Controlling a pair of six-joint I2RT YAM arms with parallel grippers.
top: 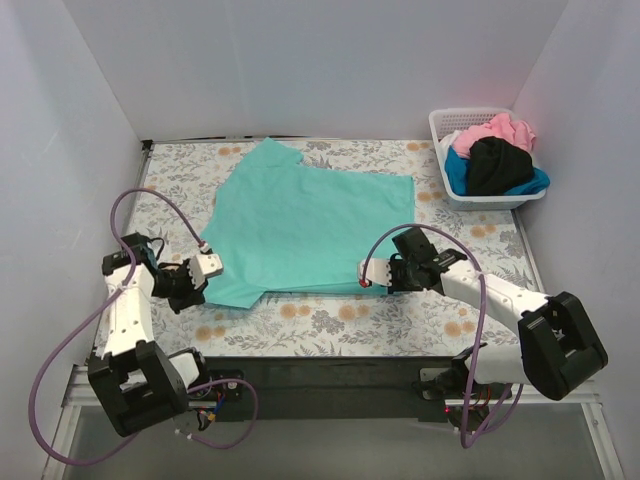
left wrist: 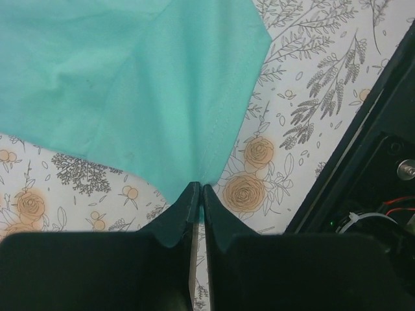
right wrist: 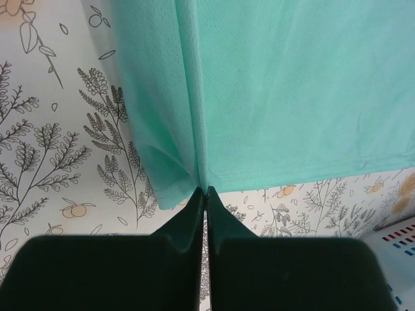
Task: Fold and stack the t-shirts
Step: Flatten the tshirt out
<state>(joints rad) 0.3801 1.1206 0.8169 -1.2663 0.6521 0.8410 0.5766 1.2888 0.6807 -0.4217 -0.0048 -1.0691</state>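
Note:
The teal-green t-shirt (top: pixel 305 225) lies spread on the floral table cloth, a sleeve toward the back. My left gripper (top: pixel 205 268) is shut on the shirt's near left corner; the left wrist view shows the cloth (left wrist: pixel 142 91) pinched between the closed jaws of the left gripper (left wrist: pixel 198 188). My right gripper (top: pixel 368 278) is shut on the near right hem; the right wrist view shows a fold of teal cloth (right wrist: pixel 272 84) pinched at the tips of the right gripper (right wrist: pixel 205 191). Pink (top: pixel 495 132), black (top: pixel 496 165) and blue (top: pixel 535 183) t-shirts lie heaped in the basket.
A white lattice basket (top: pixel 447 165) stands at the back right corner of the table. The floral table cloth (top: pixel 330 320) covers the table. White walls enclose left, back and right. The table's dark front edge (left wrist: pixel 363 149) shows in the left wrist view.

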